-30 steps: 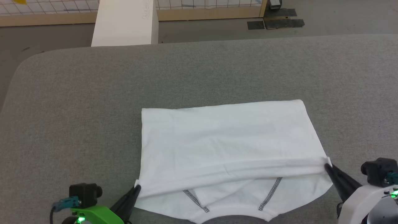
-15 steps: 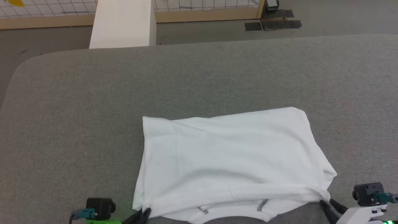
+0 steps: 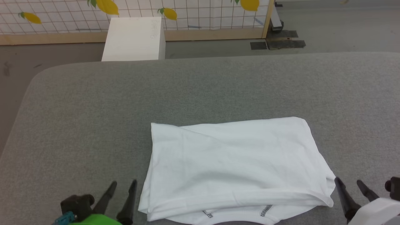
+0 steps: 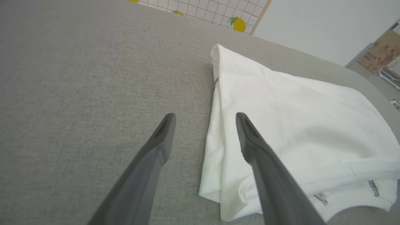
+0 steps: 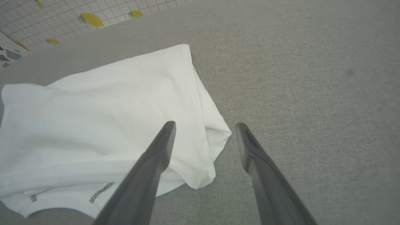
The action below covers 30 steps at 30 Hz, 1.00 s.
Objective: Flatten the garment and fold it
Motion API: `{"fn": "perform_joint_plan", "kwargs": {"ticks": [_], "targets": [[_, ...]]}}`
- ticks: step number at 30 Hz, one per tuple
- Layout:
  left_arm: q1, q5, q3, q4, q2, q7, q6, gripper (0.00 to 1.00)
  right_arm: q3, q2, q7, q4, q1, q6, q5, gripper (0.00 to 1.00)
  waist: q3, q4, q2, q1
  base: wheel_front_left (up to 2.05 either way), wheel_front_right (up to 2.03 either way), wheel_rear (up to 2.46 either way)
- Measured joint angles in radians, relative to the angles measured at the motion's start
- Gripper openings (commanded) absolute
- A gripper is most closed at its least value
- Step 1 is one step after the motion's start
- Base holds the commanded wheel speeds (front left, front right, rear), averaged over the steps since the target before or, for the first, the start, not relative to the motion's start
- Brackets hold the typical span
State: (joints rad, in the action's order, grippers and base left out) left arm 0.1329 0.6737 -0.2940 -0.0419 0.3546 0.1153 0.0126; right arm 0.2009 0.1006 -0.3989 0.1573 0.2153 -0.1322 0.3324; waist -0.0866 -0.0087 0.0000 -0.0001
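Both grippers are spread wide and hold nothing. The left gripper point(image 3: 124, 182) stands just off the near left corner of the garment point(image 3: 231, 162), and the right gripper point(image 3: 348, 181) stands just off its near right corner, fingers pointing away from the robot. The garment lies doubled over on itself, close to the robot's edge of the grey padded table point(image 3: 93, 125) and somewhat right of centre. Its upper layer is drawn toward the robot, leaving a narrow strip of the lower layer showing, with the zigzag stitching point(image 3: 266, 211) and the curve of the collar. The step in hand looks like leaving this fold and preparing the next. To do it well, the fingers should probably rise clear of the cloth before moving inward, because the near right corner sits up in a loose rolled lip that a fingertip could catch and flip back. A slanting crease runs from the far left corner, and the layers along the left side are not flush, so a light smoothing outward would likely help first. For any further fold, each gripper would need to pinch every layer at its corner, or the lower one may lag behind. Beyond the table stand a white box point(image 3: 134, 39) and a gridded screen with lemons point(image 3: 200, 15), well clear of the work.
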Motion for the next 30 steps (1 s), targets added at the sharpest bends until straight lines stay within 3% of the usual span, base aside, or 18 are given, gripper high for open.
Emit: {"fn": "perform_joint_plan", "kwargs": {"ticks": [5, 9, 14, 22, 30], "targets": [[-0.095, -0.052, 0.048, -0.051, -0.045, 0.118, -0.033, 1.00, 0.022, -0.020, 0.037, -0.037, -0.079, 0.000, 0.069, 1.00, 0.013, 0.012, 0.0000, 0.0000, 0.00, 0.00, 0.00], [-0.159, -0.114, 0.094, -0.086, -0.077, 0.137, -0.051, 1.00, 0.041, -0.021, 0.039, -0.112, -0.149, 0.000, 0.145, 1.00, 0.014, 0.014, 0.0000, 0.0000, 0.00, 0.00, 0.00], [-0.220, -0.225, 0.195, -0.070, -0.146, 0.140, -0.052, 1.00, 0.070, -0.010, -0.033, -0.226, -0.233, 0.000, 0.220, 1.00, 0.006, 0.022, 0.0000, 0.0000, 0.00, 0.00, 0.00], [-0.234, -0.346, 0.264, -0.078, -0.230, 0.142, 0.014, 1.00, 0.105, 0.027, -0.164, -0.408, -0.347, 0.000, 0.269, 1.00, -0.016, 0.029, 0.0000, 0.0001, 0.00, 0.00, 0.00], [-0.259, -0.400, 0.299, -0.091, -0.272, 0.142, 0.057, 1.00, 0.085, 0.047, -0.270, -0.530, -0.413, 0.000, 0.271, 1.00, -0.047, 0.042, 0.0000, 0.0001, 0.00, 0.00, 0.00]]}}
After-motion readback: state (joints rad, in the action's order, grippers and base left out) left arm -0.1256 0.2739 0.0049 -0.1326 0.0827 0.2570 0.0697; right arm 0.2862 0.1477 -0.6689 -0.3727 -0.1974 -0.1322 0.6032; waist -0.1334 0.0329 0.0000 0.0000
